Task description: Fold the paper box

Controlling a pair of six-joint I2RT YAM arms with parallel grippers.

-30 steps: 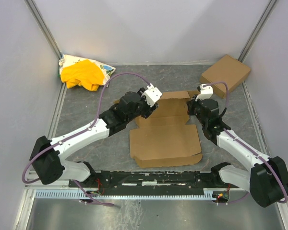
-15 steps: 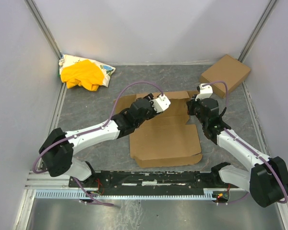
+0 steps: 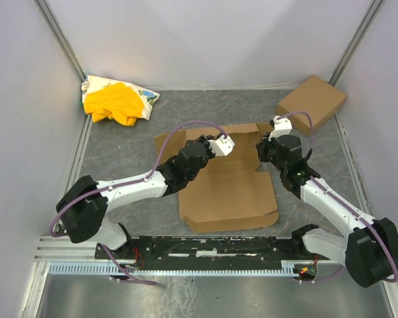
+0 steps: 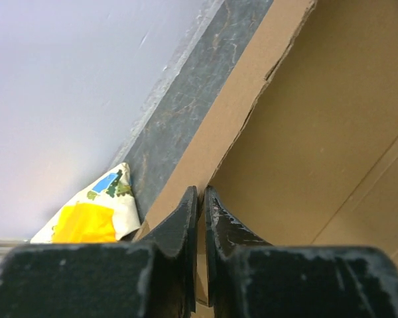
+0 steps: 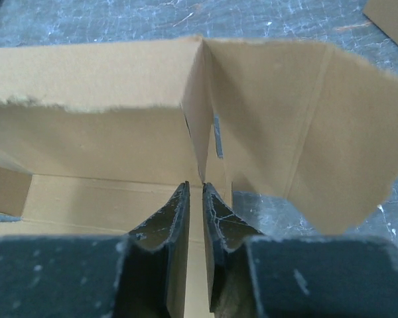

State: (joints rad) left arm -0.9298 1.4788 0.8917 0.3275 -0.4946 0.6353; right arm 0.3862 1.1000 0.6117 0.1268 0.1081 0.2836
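Note:
The paper box [image 3: 229,195] lies at mid table, its big panel flat toward me and its far wall standing up. My left gripper [image 3: 215,139] reaches over that far wall; in the left wrist view the left gripper [image 4: 201,190] is shut, pinching the wall's thin edge of the paper box [image 4: 318,119]. My right gripper [image 3: 268,137] is at the box's far right corner. In the right wrist view the right gripper [image 5: 202,185] is open by a narrow slit, just short of the upright corner crease of the paper box [image 5: 99,139]. A side flap [image 5: 318,132] juts out to the right.
A second brown cardboard box [image 3: 312,101] sits at the back right, its corner showing as the second box [image 5: 391,16]. A yellow-and-white cloth bundle [image 3: 116,101] lies at the back left, also seen as the cloth bundle [image 4: 86,218]. Pale walls close in three sides.
My left arm swung right to the box's far wall and its jaws closed on the edge. The far wall now stands higher. My right jaws parted slightly.

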